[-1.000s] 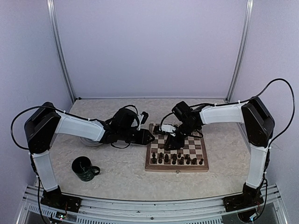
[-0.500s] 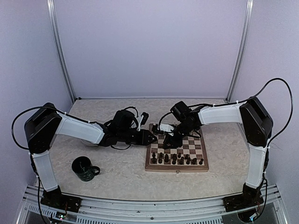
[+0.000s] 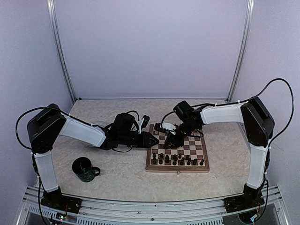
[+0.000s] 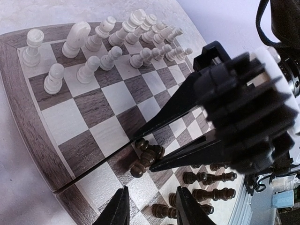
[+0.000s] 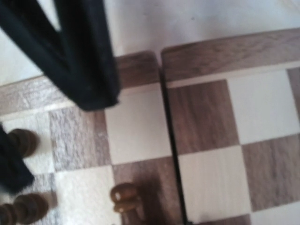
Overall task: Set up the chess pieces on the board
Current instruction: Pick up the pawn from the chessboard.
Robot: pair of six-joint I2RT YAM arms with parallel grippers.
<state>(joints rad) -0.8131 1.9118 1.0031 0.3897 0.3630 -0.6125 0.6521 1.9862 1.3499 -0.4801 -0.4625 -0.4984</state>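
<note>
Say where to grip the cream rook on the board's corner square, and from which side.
Take the cream rook by its narrow stem under the flared top, from above, since it stands upright. Probably bring one finger in over the board's rim: a knight and a pawn stand on its other sides.

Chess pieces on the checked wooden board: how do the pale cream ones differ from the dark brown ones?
The pale cream pieces are light, the dark brown pieces near black. Cream pieces line the checked wooden board's far rows, dark pieces its near rows. The right gripper straddles a few dark pieces, no cream ones. Both are small turned figures.
</note>
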